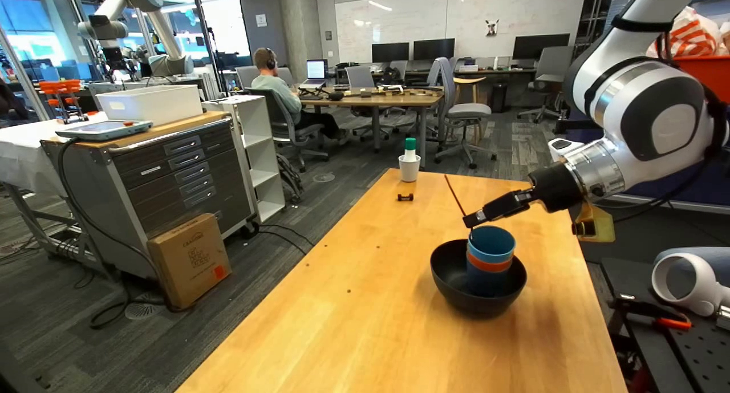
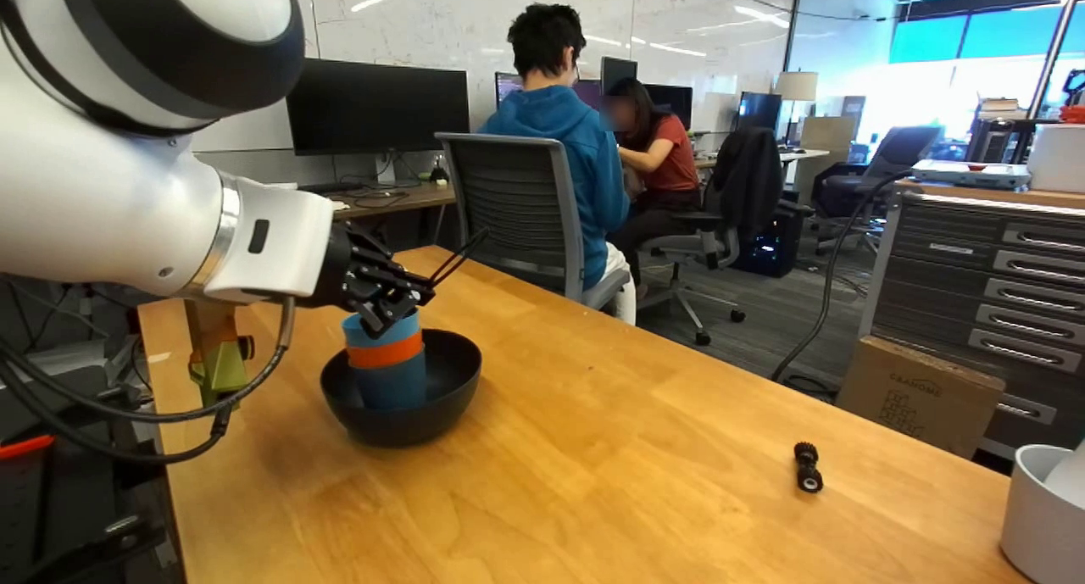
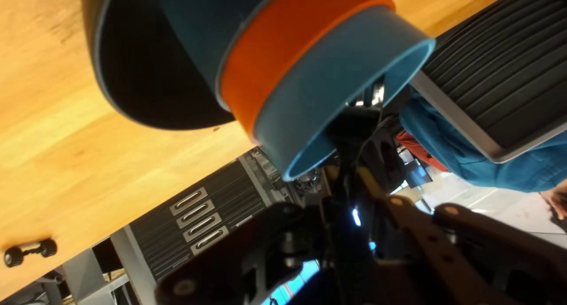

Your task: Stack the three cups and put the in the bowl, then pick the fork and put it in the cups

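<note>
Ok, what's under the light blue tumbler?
An orange tumbler, then a dark teal tumbler, stacked in the black bowl. Covered: lower parts of the light blue tumbler and orange one, plus the bowl floor beneath.

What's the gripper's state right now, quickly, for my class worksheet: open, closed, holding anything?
Gripper: closed, holding the fork at the mouth of the light blue cup.
</note>
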`<control>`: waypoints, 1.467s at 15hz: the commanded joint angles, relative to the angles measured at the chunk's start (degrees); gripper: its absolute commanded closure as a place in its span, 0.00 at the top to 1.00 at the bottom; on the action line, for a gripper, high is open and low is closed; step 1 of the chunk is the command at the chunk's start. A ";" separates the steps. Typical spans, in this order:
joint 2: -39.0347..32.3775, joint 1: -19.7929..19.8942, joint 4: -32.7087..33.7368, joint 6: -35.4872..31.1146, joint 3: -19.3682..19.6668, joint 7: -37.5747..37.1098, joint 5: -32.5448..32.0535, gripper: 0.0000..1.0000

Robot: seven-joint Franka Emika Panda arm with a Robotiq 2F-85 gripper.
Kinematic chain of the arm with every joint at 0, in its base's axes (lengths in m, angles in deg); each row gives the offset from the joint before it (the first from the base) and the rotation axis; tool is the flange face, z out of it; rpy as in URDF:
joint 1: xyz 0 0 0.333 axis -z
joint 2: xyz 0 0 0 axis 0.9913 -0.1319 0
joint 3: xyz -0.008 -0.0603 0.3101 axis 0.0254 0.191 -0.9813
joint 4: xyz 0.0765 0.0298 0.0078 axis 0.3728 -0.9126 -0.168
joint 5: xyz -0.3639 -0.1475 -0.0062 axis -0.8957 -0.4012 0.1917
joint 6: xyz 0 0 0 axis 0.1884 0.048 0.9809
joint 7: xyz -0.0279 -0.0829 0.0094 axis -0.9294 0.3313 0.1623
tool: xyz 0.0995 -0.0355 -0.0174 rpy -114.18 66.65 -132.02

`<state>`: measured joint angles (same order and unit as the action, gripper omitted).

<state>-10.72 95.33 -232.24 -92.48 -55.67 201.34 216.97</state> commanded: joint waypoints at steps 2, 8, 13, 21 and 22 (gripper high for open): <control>-1.00 -1.60 0.06 3.23 1.66 2.76 2.25 0.03; -0.60 -1.59 0.23 3.39 2.12 2.16 1.16 0.34; -0.40 -1.39 0.36 3.50 2.62 2.09 0.60 0.64; 1.96 -2.78 0.52 -4.45 1.71 -2.72 -0.36 1.00; 2.67 -3.43 0.58 -8.11 1.23 -4.29 -0.59 1.00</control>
<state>-11.43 94.39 -231.67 -92.75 -54.02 201.29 216.86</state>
